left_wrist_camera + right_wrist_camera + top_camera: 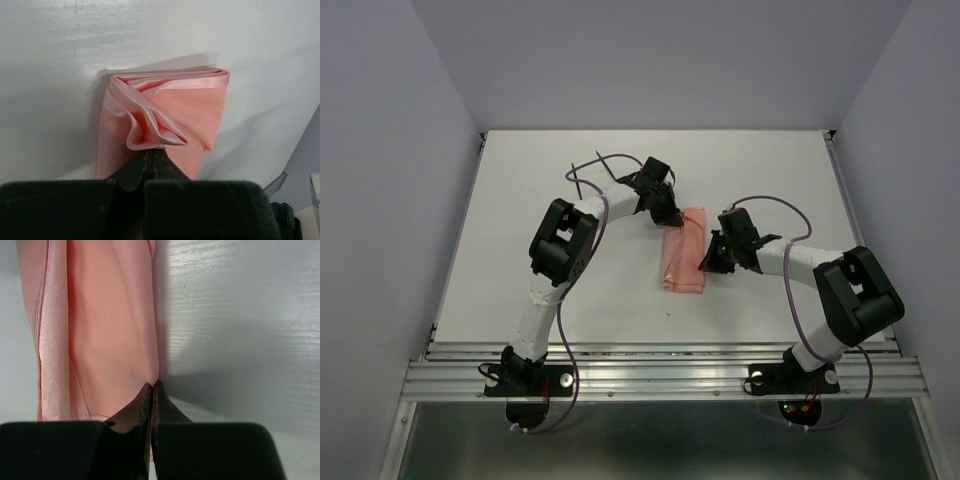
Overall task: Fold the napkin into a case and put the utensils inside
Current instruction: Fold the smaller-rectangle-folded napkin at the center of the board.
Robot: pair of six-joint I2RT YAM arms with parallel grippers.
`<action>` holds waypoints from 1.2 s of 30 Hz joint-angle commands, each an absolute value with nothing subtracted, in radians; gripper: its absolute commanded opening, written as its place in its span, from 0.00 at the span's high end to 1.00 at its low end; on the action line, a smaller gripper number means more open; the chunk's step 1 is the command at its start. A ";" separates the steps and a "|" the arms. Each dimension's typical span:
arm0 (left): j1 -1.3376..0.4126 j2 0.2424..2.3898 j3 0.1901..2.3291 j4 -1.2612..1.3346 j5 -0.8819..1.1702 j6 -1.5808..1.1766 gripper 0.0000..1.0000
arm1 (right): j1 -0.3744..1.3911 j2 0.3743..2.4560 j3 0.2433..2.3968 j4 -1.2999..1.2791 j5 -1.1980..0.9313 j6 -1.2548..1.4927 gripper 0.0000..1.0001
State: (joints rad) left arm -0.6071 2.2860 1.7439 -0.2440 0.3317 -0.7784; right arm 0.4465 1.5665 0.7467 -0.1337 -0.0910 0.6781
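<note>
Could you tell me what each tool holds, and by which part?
The pale salmon-pink fabric napkin: left tool pinches a bunched fold at its far end; right tool, its right edge.

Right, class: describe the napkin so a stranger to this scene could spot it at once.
On the white table, look near the middle, between the left gripper and the right gripper. The napkin lies there, folded narrow. It alone is pink.

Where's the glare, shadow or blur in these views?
Top view: even, soft light, no glare. Left wrist: sheen on the napkin folds, its shadow on the table; left pincer dark and soft-edged. Right wrist: bright streaks on the table, shadow beside the napkin, right pincer dark too.
</note>
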 commanded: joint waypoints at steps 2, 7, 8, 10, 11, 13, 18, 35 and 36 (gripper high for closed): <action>-0.611 2.180 1.772 -0.244 0.350 -0.799 1.00 | 0.454 1.601 0.779 -0.166 -0.061 0.675 0.99; -0.611 2.177 1.786 -0.236 0.354 -0.810 1.00 | 0.463 1.615 0.790 -0.175 -0.057 0.675 0.99; -0.611 2.178 1.789 -0.236 0.356 -0.814 1.00 | 0.472 1.617 0.792 -0.176 -0.057 0.675 0.99; -0.611 2.186 1.804 -0.235 0.360 -0.822 1.00 | 0.472 1.620 0.799 -0.181 -0.055 0.675 0.99; -0.611 2.189 1.810 -0.233 0.364 -0.825 1.00 | 0.472 1.621 0.801 -0.183 -0.055 0.673 0.99; -0.612 2.201 1.830 -0.233 0.370 -0.834 1.00 | 0.472 1.624 0.807 -0.184 -0.055 0.675 0.99; -0.612 2.223 1.856 -0.239 0.376 -0.841 1.00 | 0.482 1.629 0.811 -0.189 -0.052 0.678 0.99; -0.615 2.246 1.873 -0.218 0.393 -0.876 1.00 | 0.500 1.634 0.827 -0.192 -0.049 0.684 0.99; -0.617 2.247 1.870 -0.213 0.397 -0.880 1.00 | 0.500 1.635 0.828 -0.192 -0.051 0.683 0.99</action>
State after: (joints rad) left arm -0.6075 2.2623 1.8351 -0.2401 0.3779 -0.8619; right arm 0.4854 1.6142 0.8040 -0.1509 -0.0746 0.6868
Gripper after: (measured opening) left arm 0.017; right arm 0.021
